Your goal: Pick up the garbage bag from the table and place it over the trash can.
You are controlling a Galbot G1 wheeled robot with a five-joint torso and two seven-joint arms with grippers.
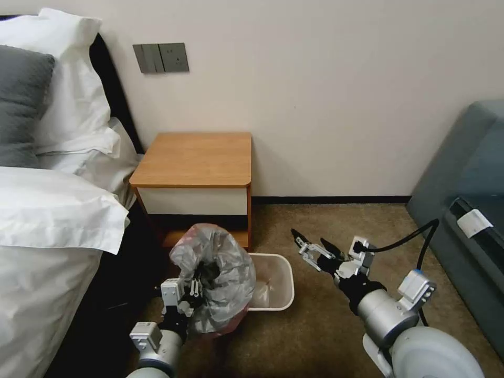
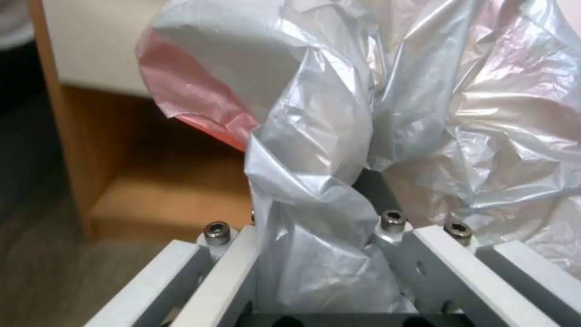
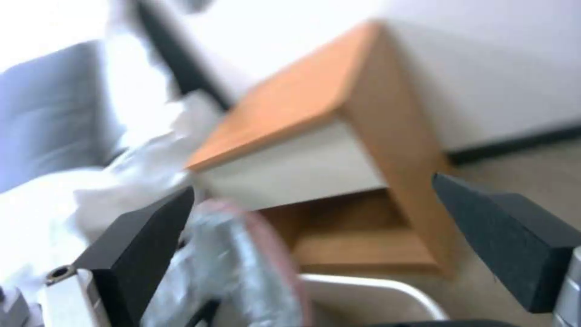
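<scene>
Nearest to me, my left gripper [image 1: 197, 294] hangs low in front of my body, its jaws clamped on a bunched fold of the crinkled, thin, translucent grey garbage bag with a pinkish-red edge [image 1: 214, 275]. In the left wrist view the plastic [image 2: 339, 150] runs straight up out from between my white finger links and billows open above them, so the grip is on gathered film, not on the rim.

My right gripper [image 1: 310, 245] floats over the carpet on the other side, jaws spread wide and holding nothing; its dark pads [image 3: 145, 254] frame the bag's near side in the right wrist view.

Between the two sits the small cream-beige plastic trash can, rectangular with rounded corners [image 1: 286, 286]. The bag overlaps the can's left end and hides it, while the rest of the mouth lies uncovered toward my right arm. That is the relation that matters: the can's long axis runs from one gripper to the other, the bag sits at the left end, and my judgement is that the open right gripper is better placed to catch the free edge and stretch it across.

Farther back, the small orange-brown wooden nightstand with a white drawer front [image 1: 197, 157] stands against the wall, touching neither gripper.

I can read no label or writing anywhere.
</scene>
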